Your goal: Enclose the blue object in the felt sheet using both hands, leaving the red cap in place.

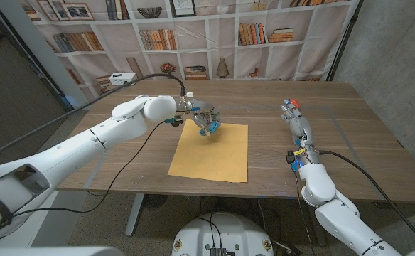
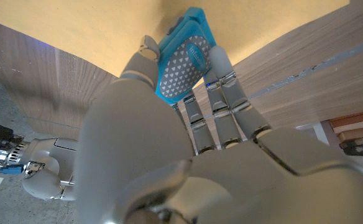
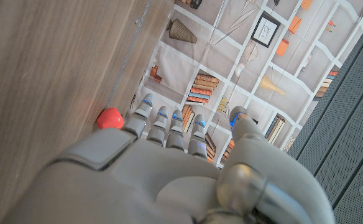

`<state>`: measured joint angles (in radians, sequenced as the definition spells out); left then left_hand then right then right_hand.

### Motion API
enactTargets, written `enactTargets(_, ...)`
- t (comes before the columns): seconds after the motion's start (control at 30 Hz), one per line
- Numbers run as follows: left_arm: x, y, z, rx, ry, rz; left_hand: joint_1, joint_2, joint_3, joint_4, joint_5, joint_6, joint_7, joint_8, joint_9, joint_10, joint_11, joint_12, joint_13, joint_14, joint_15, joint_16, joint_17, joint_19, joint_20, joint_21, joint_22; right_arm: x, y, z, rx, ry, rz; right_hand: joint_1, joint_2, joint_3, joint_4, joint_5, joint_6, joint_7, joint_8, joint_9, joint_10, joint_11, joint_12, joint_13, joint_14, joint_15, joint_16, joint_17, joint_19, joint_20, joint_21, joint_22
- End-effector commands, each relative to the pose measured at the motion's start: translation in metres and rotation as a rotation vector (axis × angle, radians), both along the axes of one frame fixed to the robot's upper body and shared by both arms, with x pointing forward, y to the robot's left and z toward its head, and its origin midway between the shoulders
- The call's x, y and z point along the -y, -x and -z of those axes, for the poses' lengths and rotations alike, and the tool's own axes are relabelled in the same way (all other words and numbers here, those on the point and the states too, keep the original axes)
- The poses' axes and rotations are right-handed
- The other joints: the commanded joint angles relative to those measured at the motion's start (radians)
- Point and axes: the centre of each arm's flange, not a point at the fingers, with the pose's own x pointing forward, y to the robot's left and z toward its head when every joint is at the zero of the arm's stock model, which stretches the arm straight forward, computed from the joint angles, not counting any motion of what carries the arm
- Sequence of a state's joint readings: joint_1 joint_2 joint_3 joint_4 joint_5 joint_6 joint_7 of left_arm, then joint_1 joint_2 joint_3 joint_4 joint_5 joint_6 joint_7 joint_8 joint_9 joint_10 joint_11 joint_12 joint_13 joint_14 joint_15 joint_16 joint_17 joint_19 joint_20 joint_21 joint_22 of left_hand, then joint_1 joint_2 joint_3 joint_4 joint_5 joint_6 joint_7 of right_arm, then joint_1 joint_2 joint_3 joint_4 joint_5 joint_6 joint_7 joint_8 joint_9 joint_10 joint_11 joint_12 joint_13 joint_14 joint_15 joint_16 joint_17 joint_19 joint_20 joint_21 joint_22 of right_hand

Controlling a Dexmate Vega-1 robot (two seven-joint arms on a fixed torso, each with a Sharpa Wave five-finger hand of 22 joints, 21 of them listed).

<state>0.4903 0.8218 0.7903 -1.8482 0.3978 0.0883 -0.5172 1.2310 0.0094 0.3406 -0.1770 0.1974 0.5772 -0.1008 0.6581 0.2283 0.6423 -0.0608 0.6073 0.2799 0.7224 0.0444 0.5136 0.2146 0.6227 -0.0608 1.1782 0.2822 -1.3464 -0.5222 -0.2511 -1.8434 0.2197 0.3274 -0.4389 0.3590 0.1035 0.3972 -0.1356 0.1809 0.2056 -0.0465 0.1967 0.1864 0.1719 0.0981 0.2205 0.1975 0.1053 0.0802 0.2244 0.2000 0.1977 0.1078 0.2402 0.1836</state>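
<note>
My left hand [image 1: 204, 119] holds the blue object [image 1: 209, 127] just above the far edge of the yellow felt sheet [image 1: 211, 151]. In the left wrist view the blue object [image 2: 184, 59] is a flat case with a grey triangle pattern. It is pinched between the thumb and fingers [image 2: 222, 81], with the felt sheet [image 2: 107, 25] behind it. My right hand [image 1: 297, 122] is stretched out above the table at the right, fingers straight and holding nothing. The red cap [image 1: 295, 99] sits at its fingertips. The right wrist view has the red cap [image 3: 110, 118] right beside my right hand [image 3: 169, 162].
The wooden table [image 1: 349, 135] has bare room on both sides of the sheet. A bookshelf backdrop [image 1: 193, 35] stands behind the far edge, with a white box [image 1: 122, 78] at the back left.
</note>
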Motion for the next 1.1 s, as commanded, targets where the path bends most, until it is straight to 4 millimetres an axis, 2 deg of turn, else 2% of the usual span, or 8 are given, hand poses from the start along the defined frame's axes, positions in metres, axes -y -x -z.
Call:
enactTargets(0.03,0.02,0.002,0.01,-0.11,-0.091,0.013,0.091,0.099,0.027,0.014,0.006,0.274,0.109,0.058,0.043,0.227,-0.059,0.094,0.323,0.461,-0.274,0.002,0.392,0.004,-0.047,0.012,-0.003,0.003,0.0,0.004,0.003,-0.004,0.003,-0.002,0.001,0.0,-0.003,-0.001,0.006,0.004,0.002,0.0,0.004,0.0,-0.001,0.006,0.005,0.008,0.0,0.001,0.003,0.007,-0.004,0.003)
enactTargets(0.47,0.03,-0.007,0.018,-0.167,-0.223,-0.065,0.089,0.097,0.038,0.014,0.01,0.267,0.112,0.055,0.05,0.224,-0.053,0.084,0.333,0.461,-0.274,-0.007,0.406,-0.006,-0.045,0.035,-0.02,0.008,-0.003,0.008,-0.002,-0.015,0.001,-0.002,0.002,0.0,-0.004,-0.001,0.004,0.002,0.0,0.001,0.005,0.001,-0.002,0.006,0.006,0.007,-0.002,0.001,0.004,0.008,-0.005,0.003)
enactTargets(0.67,0.03,-0.008,0.018,-0.073,-0.21,-0.066,0.069,0.105,0.047,0.026,0.011,0.245,0.098,0.039,0.045,0.198,-0.077,0.063,0.331,0.399,-0.273,-0.065,0.395,-0.085,-0.031,0.042,-0.043,0.009,-0.003,0.008,0.0,-0.017,-0.002,-0.003,0.001,-0.001,-0.004,-0.001,0.002,0.002,-0.001,0.001,0.003,-0.002,-0.004,0.006,0.007,0.008,-0.002,0.001,0.004,0.009,-0.006,0.003)
enactTargets(0.73,0.029,-0.009,0.016,-0.08,-0.2,-0.06,0.056,0.109,0.05,0.028,0.013,0.218,0.093,0.02,0.039,0.165,-0.083,0.048,0.321,0.363,-0.275,-0.104,0.384,-0.124,-0.018,0.043,-0.058,0.009,-0.003,0.008,-0.003,-0.027,0.0,-0.003,0.001,-0.001,-0.005,-0.001,0.002,0.002,-0.002,0.001,0.004,0.0,-0.004,0.006,0.007,0.008,-0.002,0.001,0.004,0.009,-0.006,0.003)
enactTargets(0.8,0.028,-0.01,0.015,-0.082,-0.185,-0.045,0.042,0.114,0.054,0.03,0.014,0.176,0.086,-0.006,0.033,0.128,-0.073,0.032,0.31,0.327,-0.275,-0.141,0.376,-0.17,0.004,0.039,-0.073,0.009,-0.003,0.007,0.0,-0.021,-0.001,-0.002,0.002,0.0,-0.005,-0.001,0.002,0.002,-0.002,0.001,0.004,0.001,-0.004,0.006,0.007,0.007,-0.002,0.001,0.004,0.01,-0.006,0.003)
enactTargets(0.87,0.029,-0.011,0.015,-0.088,-0.183,-0.039,0.034,0.11,0.052,0.027,0.012,0.152,0.078,-0.026,0.027,0.088,-0.07,0.012,0.297,0.28,-0.273,-0.17,0.379,-0.192,0.009,0.037,-0.085,0.009,-0.003,0.006,0.001,-0.016,0.002,-0.002,0.002,0.0,-0.005,-0.001,0.002,0.002,-0.002,0.001,0.004,0.001,-0.004,0.006,0.008,0.007,-0.003,0.0,0.004,0.01,-0.006,0.003)
enactTargets(1.07,0.03,-0.017,0.019,-0.158,-0.201,-0.024,-0.086,0.097,0.048,0.06,0.003,0.035,0.061,-0.112,-0.003,-0.053,-0.031,-0.095,0.223,0.122,-0.233,-0.3,0.297,-0.295,0.054,-0.013,-0.109,0.01,-0.003,0.004,0.001,-0.011,0.007,0.0,0.003,0.001,-0.006,-0.001,0.001,0.002,-0.003,0.001,0.004,0.0,-0.005,0.006,0.008,0.008,-0.003,0.0,0.004,0.011,-0.007,0.003)
enactTargets(1.1,0.031,-0.017,0.019,-0.168,-0.212,-0.024,-0.11,0.085,0.045,0.062,0.0,-0.012,0.053,-0.141,-0.012,-0.082,-0.033,-0.125,0.207,0.079,-0.227,-0.316,0.28,-0.321,0.063,-0.029,-0.11,0.01,-0.003,0.004,0.002,-0.012,0.007,0.001,0.003,0.001,-0.007,0.0,0.001,0.002,-0.002,0.001,0.003,-0.001,-0.006,0.006,0.008,0.008,-0.004,0.0,0.005,0.011,-0.007,0.003)
